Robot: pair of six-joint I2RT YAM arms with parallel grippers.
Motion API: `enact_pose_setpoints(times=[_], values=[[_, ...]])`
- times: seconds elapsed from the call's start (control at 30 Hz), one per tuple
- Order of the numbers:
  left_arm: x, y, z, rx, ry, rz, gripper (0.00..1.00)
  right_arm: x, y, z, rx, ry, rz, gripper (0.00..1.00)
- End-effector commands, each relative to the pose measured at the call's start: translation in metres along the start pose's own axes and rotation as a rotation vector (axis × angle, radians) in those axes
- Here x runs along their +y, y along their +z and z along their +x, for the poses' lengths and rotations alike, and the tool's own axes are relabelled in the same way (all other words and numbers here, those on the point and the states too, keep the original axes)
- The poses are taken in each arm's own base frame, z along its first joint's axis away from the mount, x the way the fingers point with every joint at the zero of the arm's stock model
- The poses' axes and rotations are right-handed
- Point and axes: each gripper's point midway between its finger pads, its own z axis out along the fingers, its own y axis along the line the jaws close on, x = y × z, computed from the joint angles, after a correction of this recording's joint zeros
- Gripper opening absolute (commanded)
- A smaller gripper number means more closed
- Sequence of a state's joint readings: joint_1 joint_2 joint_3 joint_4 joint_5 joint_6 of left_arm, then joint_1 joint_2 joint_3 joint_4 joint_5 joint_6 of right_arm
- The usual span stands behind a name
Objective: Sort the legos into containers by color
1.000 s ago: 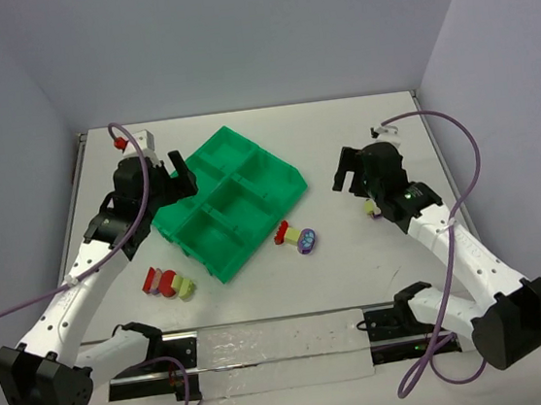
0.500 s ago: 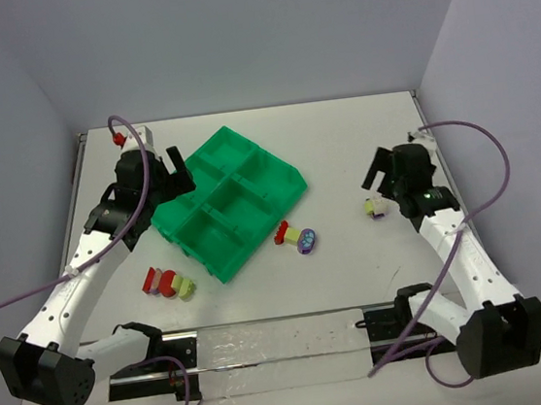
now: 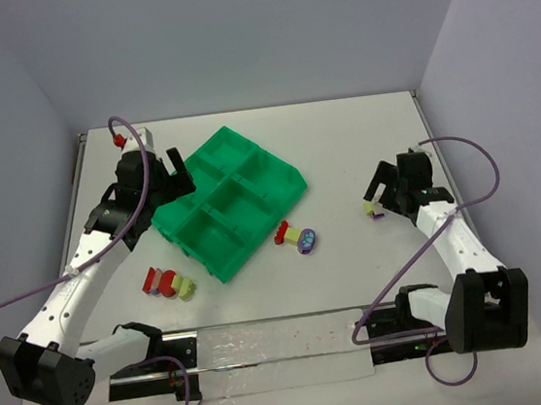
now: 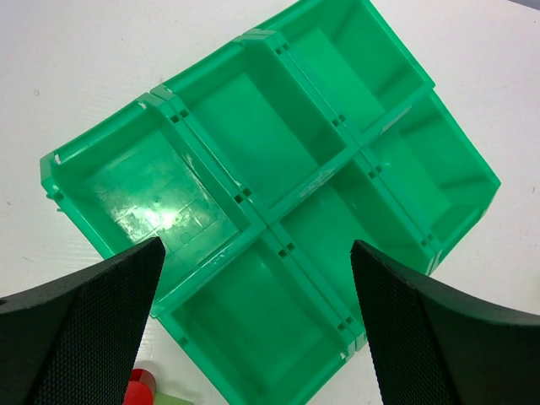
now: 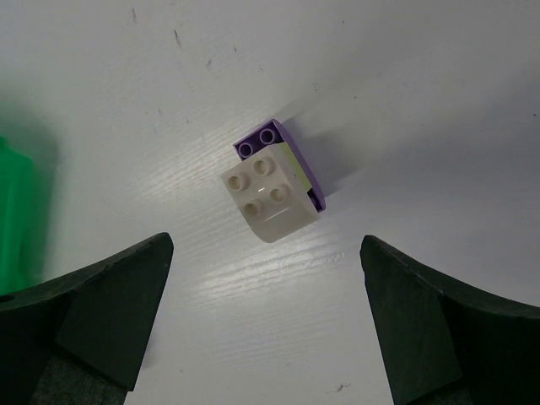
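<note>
Both open; L gripper [image 4: 255,249] over tray [image 4: 245,197]; R gripper [image 5: 266,243] (nose-down) over lego [image 5: 268,196]

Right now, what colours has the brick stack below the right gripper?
The brick stack is white on top, yellow-green in the middle, purple beneath; the right wrist view shows it best.

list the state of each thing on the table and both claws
tray, on the table, all bins empty
white, yellow-green and purple brick stack, joined, on the table
left brick row, on the table, outside the tray
middle brick cluster, outside the tray
left claw, open over the tray, empty
right claw, open over the white, yellow-green and purple brick stack, empty
</note>
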State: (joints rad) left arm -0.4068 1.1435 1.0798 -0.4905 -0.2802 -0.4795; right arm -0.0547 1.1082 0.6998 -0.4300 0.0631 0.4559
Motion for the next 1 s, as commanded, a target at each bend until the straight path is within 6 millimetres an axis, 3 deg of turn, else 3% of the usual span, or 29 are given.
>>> enact_pose_setpoints(times=[0.0,0.23,0.4,0.57,0.73,0.8,0.97], values=[[-0.005,-0.005,-0.015,-0.033,-0.024,0.004,0.99,0.010,0.010,-0.012,-0.036,-0.027,-0.039,1.00],[-0.006,0.001,-0.013,-0.015,-0.012,-0.004,0.99,0.015,0.023,-0.013,-0.022,-0.043,-0.041,0.97],[0.007,0.004,-0.013,-0.013,0.017,-0.079,0.99,0.013,0.030,-0.005,0.009,-0.082,0.003,0.85],[0.002,0.004,-0.012,-0.006,0.007,-0.050,0.99,0.021,0.036,0.003,0.040,-0.134,0.027,0.76],[0.001,0.003,-0.013,-0.008,0.007,-0.047,0.99,0.014,0.038,0.002,0.024,-0.154,0.094,0.69],[0.003,0.003,-0.012,-0.007,0.012,-0.053,0.99,0.014,0.037,0.003,0.019,-0.167,0.112,0.60],[0.001,0.003,-0.011,-0.005,0.005,-0.044,0.99,0.012,0.037,0.003,0.011,-0.185,0.149,0.56]])
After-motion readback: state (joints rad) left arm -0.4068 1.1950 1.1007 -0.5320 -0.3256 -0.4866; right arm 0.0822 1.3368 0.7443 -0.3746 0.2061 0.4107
